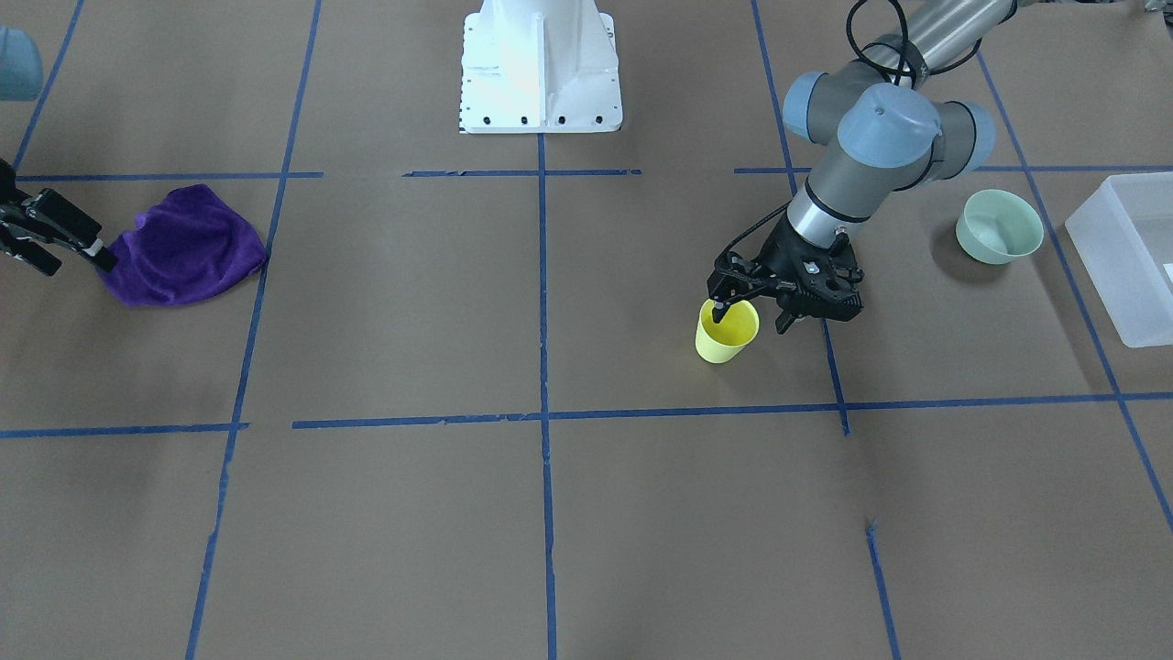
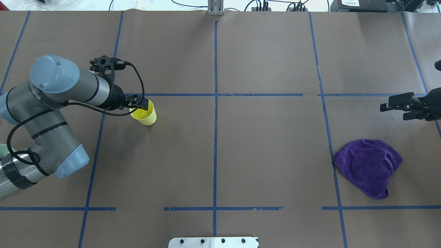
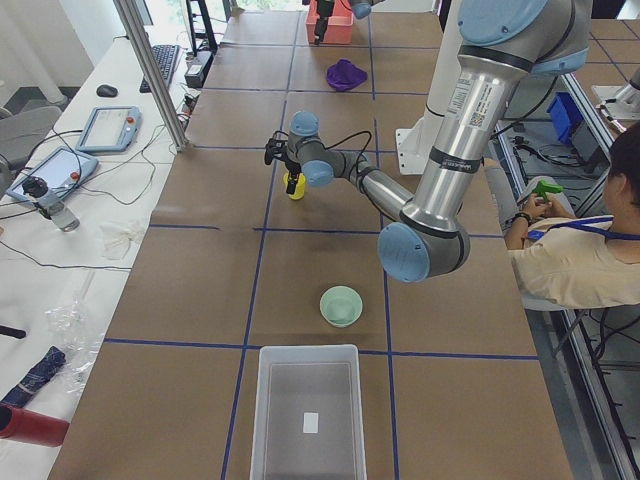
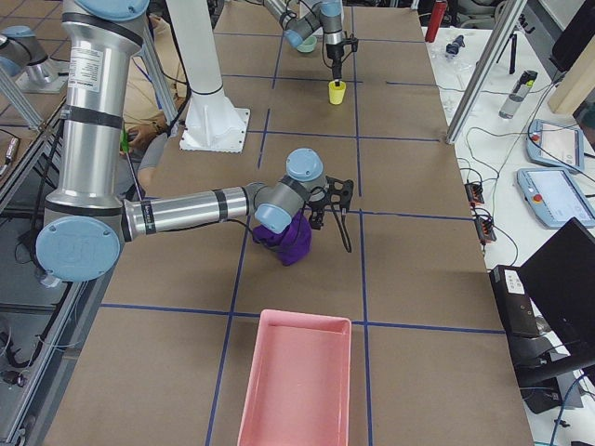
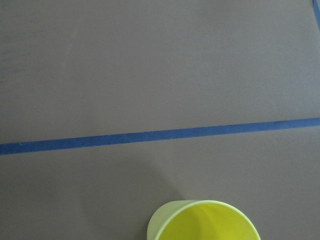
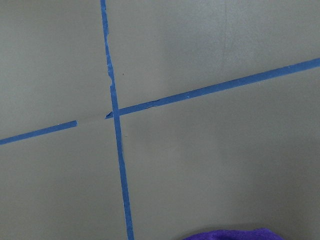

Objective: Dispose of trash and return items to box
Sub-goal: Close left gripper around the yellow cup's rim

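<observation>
The yellow cup (image 1: 727,335) stands upright on the brown table; it also shows in the overhead view (image 2: 147,116) and at the bottom of the left wrist view (image 5: 205,222). My left gripper (image 1: 753,316) is open over it, with one finger inside the rim and the other outside the wall. The mint-green bowl (image 1: 999,226) sits upright between the cup and the frosted-white box (image 1: 1132,257), which stands at the table's end (image 3: 305,410). My right gripper (image 1: 81,266) is open and empty, right beside a purple cloth (image 1: 183,243).
The white robot base (image 1: 541,69) stands at the table's middle edge. A pink tray (image 4: 297,381) lies at the table's end beyond the purple cloth (image 2: 368,165). Blue tape lines mark a grid on the table. A person sits behind the robot.
</observation>
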`<move>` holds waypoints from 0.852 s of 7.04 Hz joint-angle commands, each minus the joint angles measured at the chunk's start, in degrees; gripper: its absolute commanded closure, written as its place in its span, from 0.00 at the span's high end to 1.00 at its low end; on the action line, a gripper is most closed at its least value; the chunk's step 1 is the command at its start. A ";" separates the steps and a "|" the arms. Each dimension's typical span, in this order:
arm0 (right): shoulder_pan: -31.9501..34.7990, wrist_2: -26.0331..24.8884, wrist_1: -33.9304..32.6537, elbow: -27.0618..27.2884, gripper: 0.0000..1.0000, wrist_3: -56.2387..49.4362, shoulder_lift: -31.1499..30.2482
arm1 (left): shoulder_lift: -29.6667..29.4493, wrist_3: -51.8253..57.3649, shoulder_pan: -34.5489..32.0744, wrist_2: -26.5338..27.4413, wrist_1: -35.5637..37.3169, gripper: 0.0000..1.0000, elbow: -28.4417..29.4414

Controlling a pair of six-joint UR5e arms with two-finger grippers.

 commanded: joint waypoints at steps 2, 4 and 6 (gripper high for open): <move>0.04 -0.07 0.08 -0.13 1.00 0.21 -0.36 | 0.01 0.14 0.36 0.13 -0.07 0.87 0.98; -0.05 -0.15 0.08 -0.21 1.00 0.30 -0.10 | -0.51 0.06 1.25 0.13 -0.24 0.72 3.08; -0.05 -0.15 0.08 -0.30 1.00 0.30 0.16 | -0.43 0.75 1.25 0.13 -0.16 0.27 3.62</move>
